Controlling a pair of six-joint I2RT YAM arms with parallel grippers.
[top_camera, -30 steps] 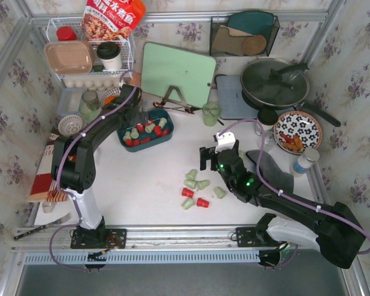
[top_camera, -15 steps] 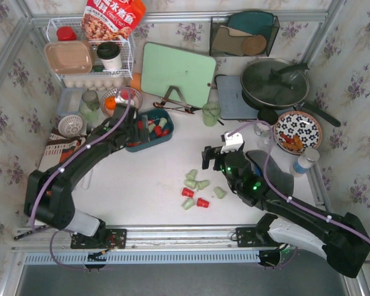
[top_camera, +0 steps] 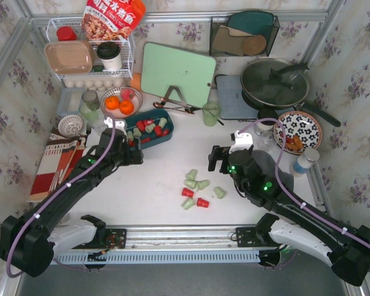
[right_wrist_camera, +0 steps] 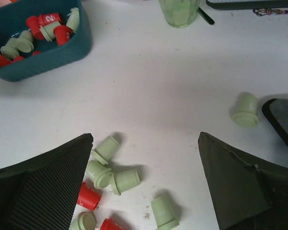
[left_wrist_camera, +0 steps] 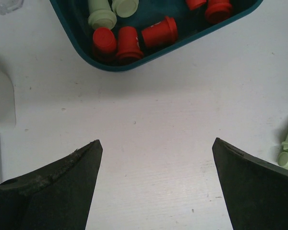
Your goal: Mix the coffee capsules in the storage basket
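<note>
The right pincer [right_wrist_camera: 145,136] has its fingers wide apart and holds nothing. It hangs over the loose coffee capsules [right_wrist_camera: 125,181] in the middle of the desk [right_wrist_camera: 158,86], nearer the front edge. I think it should drop onto one capsule alone and squeeze its sides gently. The left pincer [left_wrist_camera: 154,143] is wide apart too, just beside the storage basket [left_wrist_camera: 134,62] left of the middle. The capsules are little red and pale green cups, tipped over.
</note>
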